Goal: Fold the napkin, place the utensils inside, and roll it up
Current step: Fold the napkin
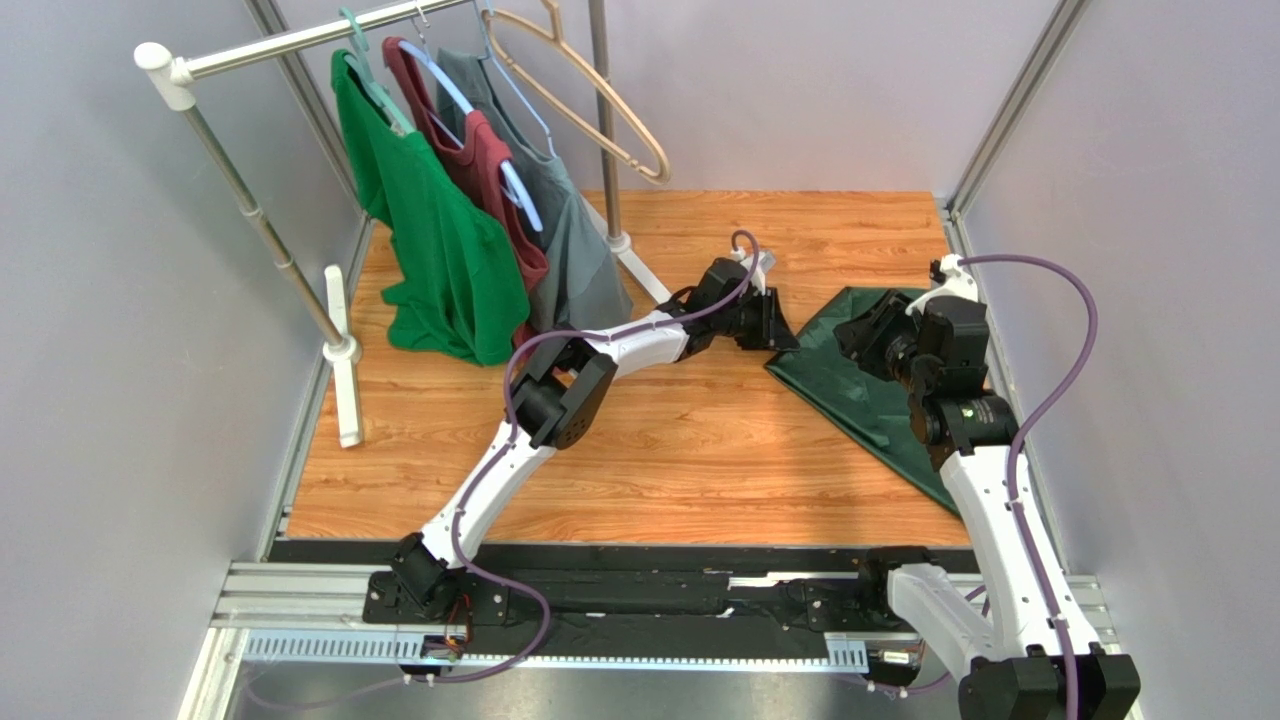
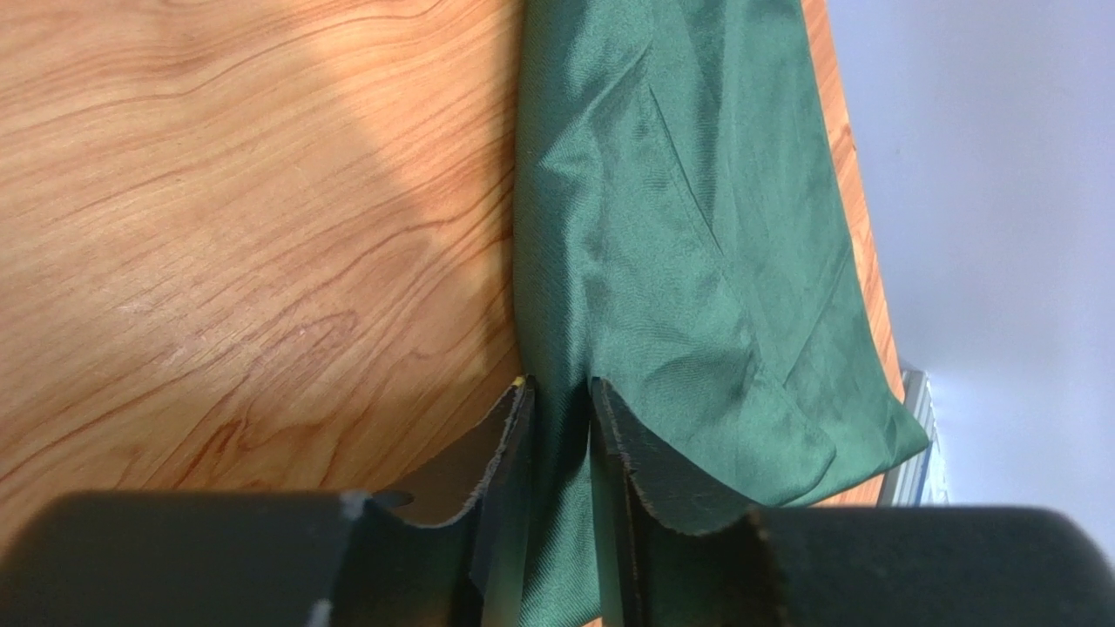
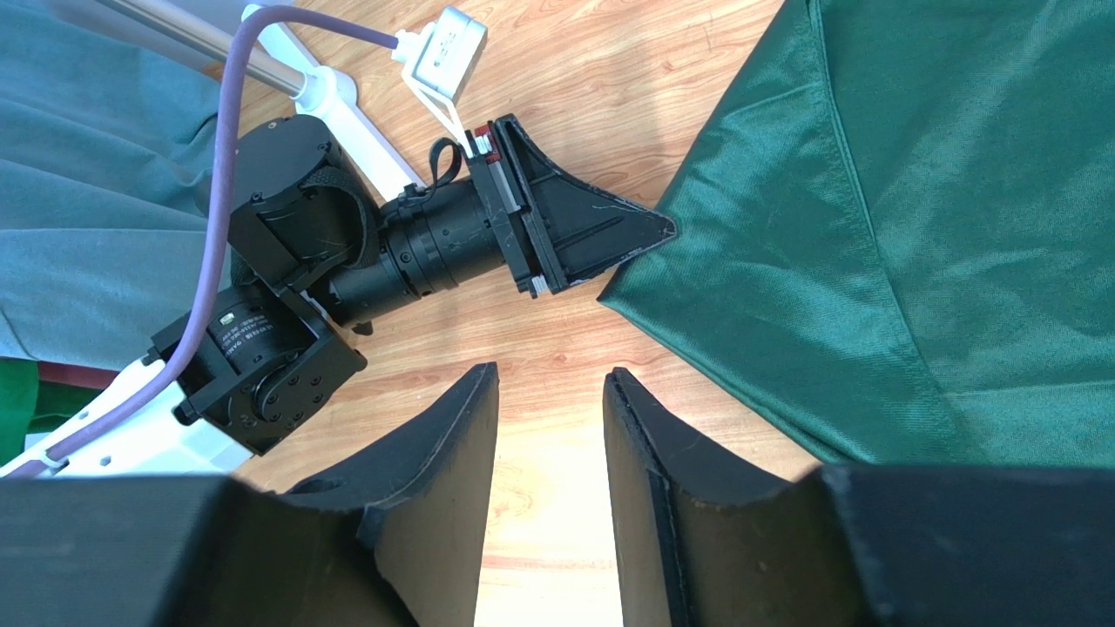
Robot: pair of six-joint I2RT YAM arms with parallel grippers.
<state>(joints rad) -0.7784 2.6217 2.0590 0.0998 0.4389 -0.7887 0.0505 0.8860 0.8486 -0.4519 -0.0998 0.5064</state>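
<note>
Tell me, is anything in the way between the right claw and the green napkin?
No, nothing visible is. The right gripper hangs open over the bare table, and the napkin lies just beside it with only wood between. The left gripper pinches a corner of the napkin, off to one side of that path.

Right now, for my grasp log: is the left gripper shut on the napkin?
Shut on it: a corner of the napkin is pinched in the left gripper, cloth filling the gap between its jaws.

- The napkin point(image 1: 834, 375) has its far side hidden under the right arm point(image 1: 977, 465).
- Its corner is hidden inside the left pincer point(image 2: 560, 396).
- The right wrist view crops it.
</note>
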